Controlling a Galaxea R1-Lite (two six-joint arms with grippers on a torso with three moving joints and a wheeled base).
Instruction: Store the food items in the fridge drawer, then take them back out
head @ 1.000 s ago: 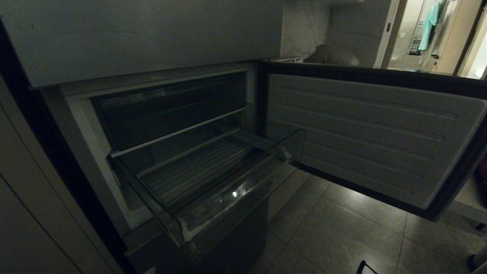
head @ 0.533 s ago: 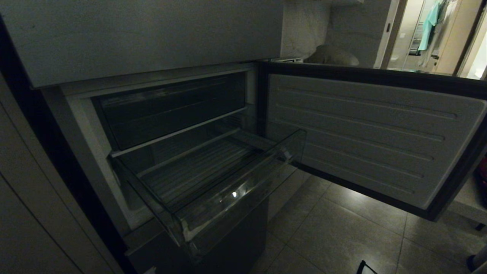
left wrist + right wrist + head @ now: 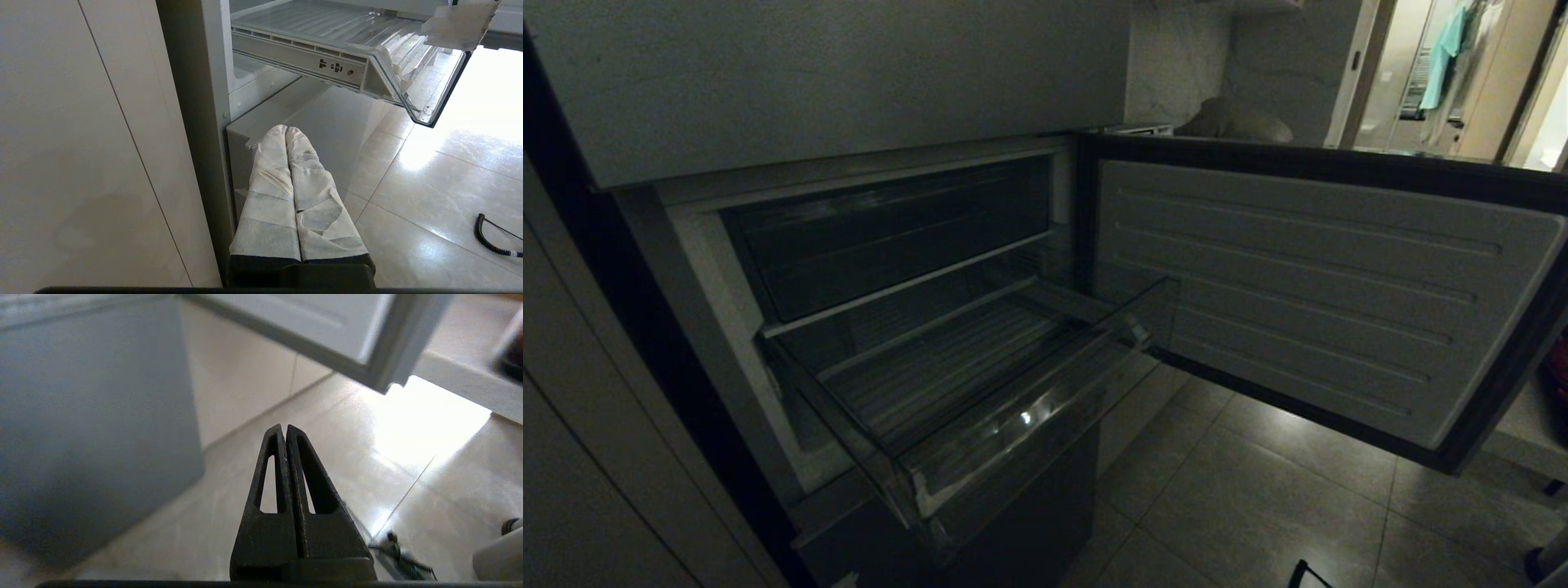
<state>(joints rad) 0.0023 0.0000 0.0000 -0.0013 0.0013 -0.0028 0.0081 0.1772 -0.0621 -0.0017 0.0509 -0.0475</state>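
Head view: fridge drawer [image 3: 980, 392] pulled out over tiled floor [image 3: 1258, 506]

The head view is dim and wide-angle-warped, while glare whitens the floor tiles [image 3: 470, 134] in both wrist views.

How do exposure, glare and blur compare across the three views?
Head view: dim overall, one small glint on the clear plastic fridge drawer. Left wrist view: bright, glare on the pale tiled floor. Right wrist view: blurred surroundings, blown-out floor patch.
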